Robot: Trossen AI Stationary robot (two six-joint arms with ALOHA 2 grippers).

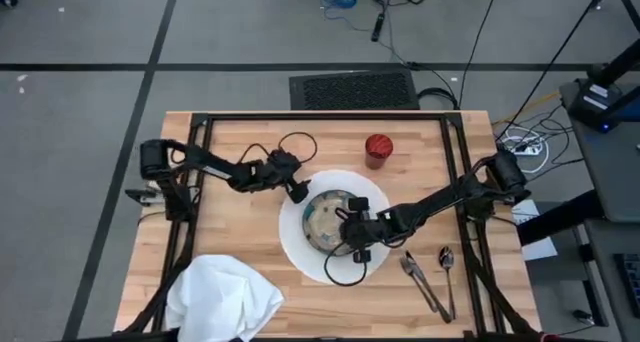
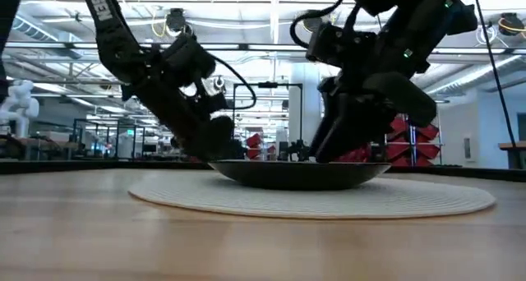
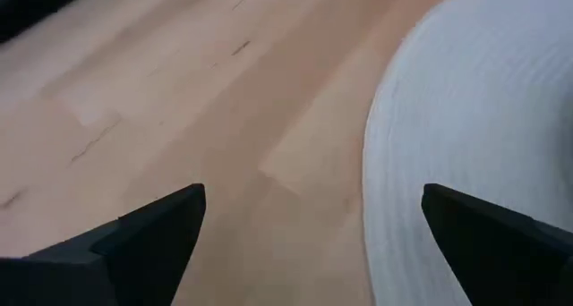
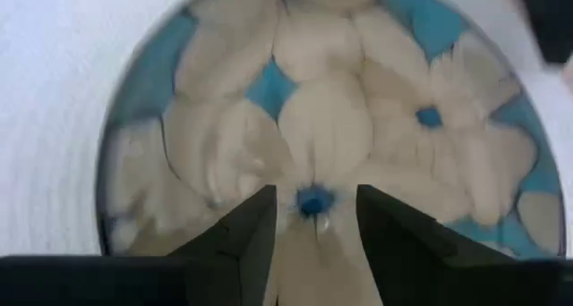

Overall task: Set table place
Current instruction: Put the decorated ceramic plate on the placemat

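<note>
The bowl (image 1: 330,222) sat on the white placemat (image 1: 300,247) mid-table. The right gripper (image 4: 313,230) hung over it, fingers narrowly parted, empty. This wrist view showed its blue-and-cream floral interior. The left gripper (image 3: 313,243) spread wide over the placemat's edge.
</note>
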